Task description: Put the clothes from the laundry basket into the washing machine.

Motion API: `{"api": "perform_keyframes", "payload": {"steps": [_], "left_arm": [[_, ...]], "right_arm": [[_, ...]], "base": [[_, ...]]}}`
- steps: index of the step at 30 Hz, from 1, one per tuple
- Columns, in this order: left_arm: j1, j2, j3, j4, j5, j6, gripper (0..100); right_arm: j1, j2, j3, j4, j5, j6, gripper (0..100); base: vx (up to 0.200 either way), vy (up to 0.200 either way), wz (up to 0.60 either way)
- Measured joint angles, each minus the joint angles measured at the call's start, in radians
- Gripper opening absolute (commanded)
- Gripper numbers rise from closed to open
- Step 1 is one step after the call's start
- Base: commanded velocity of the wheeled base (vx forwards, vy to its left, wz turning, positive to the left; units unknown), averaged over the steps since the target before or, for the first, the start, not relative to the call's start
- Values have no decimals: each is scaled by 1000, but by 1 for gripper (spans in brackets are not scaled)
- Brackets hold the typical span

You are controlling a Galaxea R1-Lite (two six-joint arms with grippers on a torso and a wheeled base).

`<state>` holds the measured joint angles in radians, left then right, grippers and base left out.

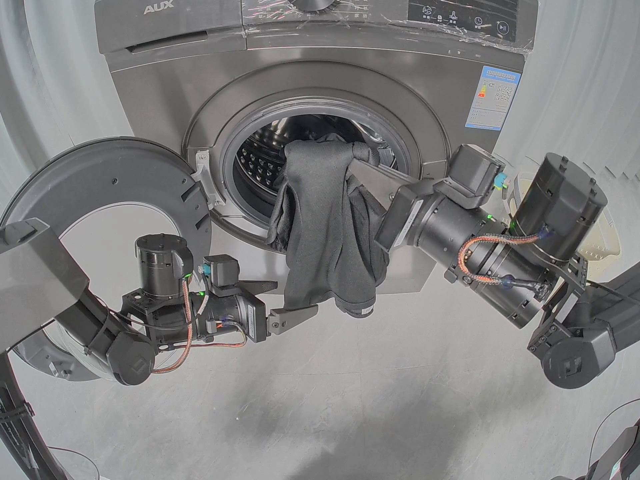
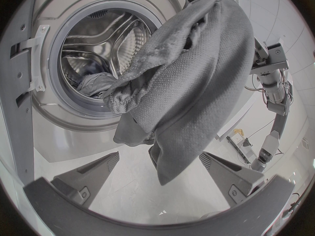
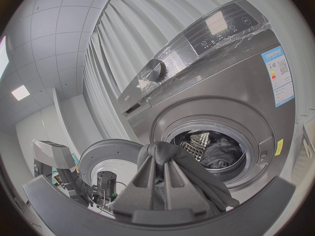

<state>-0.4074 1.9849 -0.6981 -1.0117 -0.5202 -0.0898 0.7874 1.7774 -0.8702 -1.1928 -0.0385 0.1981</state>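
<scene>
Holding dark garment [image 1: 327, 235] at drum mouth [image 1: 257, 161]: right gripper [image 3: 159, 163] clenched on top fold, bulk hanging outside below mouth, likely needs deeper push. Left gripper [image 1: 297, 297] spread, empty, below mouth near hem, placed to lift tail. Clothes [image 3: 221, 153] inside mouth. Door [image 1: 100, 175] open beside mouth, not obstructing.

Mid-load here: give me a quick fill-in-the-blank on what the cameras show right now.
1. The right claw is ___ on the dark garment at the washing machine's opening.
2. The left claw, by the garment's hanging end, is ___ and holds nothing.
3. The machine's door is swung to the robot's ___.
Missing words: shut; open; left.
</scene>
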Motion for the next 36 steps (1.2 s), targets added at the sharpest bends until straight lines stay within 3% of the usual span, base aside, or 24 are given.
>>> {"api": "perform_keyframes", "payload": {"steps": [8,14,29,30,36], "left_arm": [[0,56,-71,-13,15,-5,100],[-3,91,-105,-42,23,-49,100],[-37,118,-113,-104,30,-51,100],[-38,119,-113,-106,30,-51,0],[-40,128,-114,-134,34,-52,0]], "right_arm": [[5,0,1,0,0,0,0],[8,0,3,0,-1,0,0],[8,0,5,0,-1,0,0],[8,0,5,0,-1,0,0],[8,0,5,0,-1,0,0]], "base": [[0,0,0],[0,0,0],[0,0,0],[0,0,0],[0,0,0]]}}
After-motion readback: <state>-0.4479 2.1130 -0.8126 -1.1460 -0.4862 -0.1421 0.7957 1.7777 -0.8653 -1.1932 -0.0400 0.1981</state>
